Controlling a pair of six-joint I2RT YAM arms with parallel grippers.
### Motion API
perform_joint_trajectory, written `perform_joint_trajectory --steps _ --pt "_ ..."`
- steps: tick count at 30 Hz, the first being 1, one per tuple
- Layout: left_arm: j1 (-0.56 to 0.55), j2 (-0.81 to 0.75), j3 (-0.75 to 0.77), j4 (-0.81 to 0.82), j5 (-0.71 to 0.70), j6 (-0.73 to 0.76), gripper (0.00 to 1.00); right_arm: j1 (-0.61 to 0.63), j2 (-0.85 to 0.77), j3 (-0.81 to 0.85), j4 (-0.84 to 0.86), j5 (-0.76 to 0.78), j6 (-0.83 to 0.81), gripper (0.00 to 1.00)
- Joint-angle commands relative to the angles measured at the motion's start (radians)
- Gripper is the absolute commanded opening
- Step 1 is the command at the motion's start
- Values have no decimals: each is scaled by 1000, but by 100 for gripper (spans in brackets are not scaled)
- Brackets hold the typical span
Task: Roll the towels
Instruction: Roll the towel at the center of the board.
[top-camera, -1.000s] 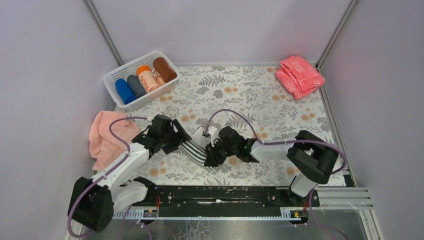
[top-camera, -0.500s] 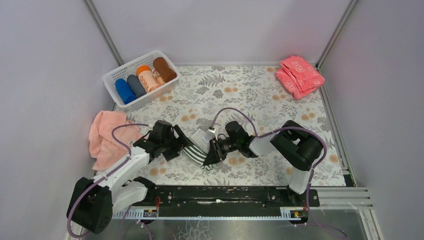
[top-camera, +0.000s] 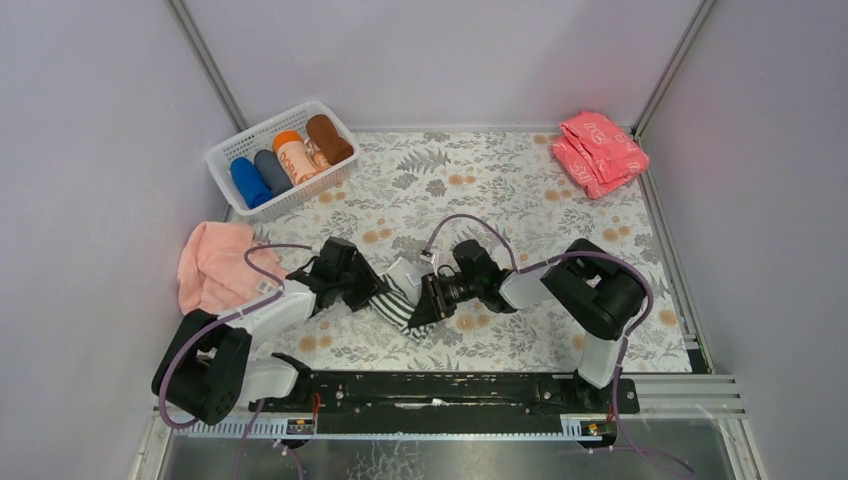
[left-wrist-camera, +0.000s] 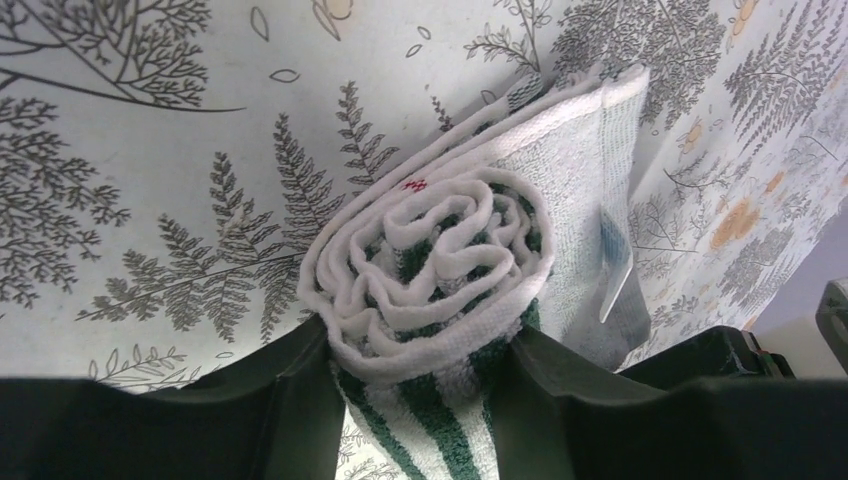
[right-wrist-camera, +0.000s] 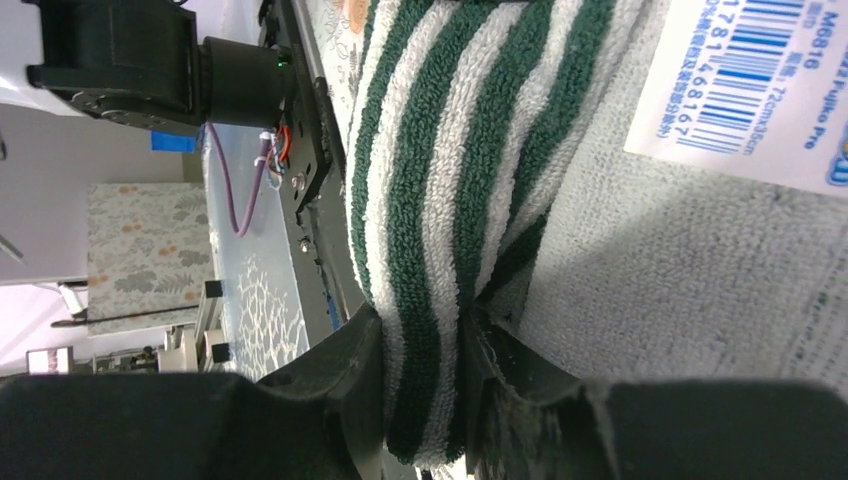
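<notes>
Left end effector (top-camera: 371, 293) shifted right, clamping striped towel (left-wrist-camera: 440, 260) with right end effector (top-camera: 424, 305), four rolls (top-camera: 290, 155) in basket (top-camera: 265, 126)

Fern-print table (top-camera: 520, 200): white basket (top-camera: 262, 127) upper left, pale pink towel (top-camera: 208, 275) crumpled at left edge, coral-red folded cloths (top-camera: 600, 152) upper right, striped towel (top-camera: 400, 305) rolled at centre.
</notes>
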Motion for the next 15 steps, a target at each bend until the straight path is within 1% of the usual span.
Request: perform_joint_trajectory --steps 1,4,6,10,13,15 --pt "1 41 -51 -43 -73 45 40 15 -51 -15 -340 115 -93 15" --pt "-1 43 -43 -61 -73 59 36 27 -134 9 -440 192 -155 24" --pt "-1 45 -34 -78 -75 68 36 50 -203 41 -545 278 -202 35" --pt "-4 41 -18 -101 -77 75 36 137 -323 118 -734 517 -302 52" --pt "-7 38 -5 -118 -78 80 37 211 -397 168 -828 710 -346 64" --pt "-8 37 2 -127 -79 82 37 271 -426 204 -877 841 -375 69"
